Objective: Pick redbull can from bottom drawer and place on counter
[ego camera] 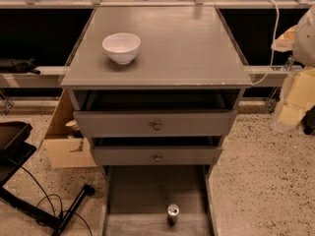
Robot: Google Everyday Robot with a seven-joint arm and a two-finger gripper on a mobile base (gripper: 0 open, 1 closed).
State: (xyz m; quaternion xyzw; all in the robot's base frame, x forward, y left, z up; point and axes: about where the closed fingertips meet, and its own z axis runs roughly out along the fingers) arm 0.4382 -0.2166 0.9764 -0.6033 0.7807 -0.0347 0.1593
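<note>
The redbull can (173, 213) stands upright on the floor of the open bottom drawer (147, 188), near its front edge, with its silver top showing. The counter (177, 48) is the grey top of the cabinet. My gripper (294, 102) is a pale shape at the right edge of the view, beside the cabinet at about counter-top height. It is well up and to the right of the can and holds nothing that I can see.
A white bowl (121, 47) stands on the counter's left side. The two upper drawers (156, 124) with brass knobs are pulled partly out above the bottom drawer. A cardboard box (66, 144) sits left of the cabinet. Black stand legs and cables (44, 205) lie on the floor at left.
</note>
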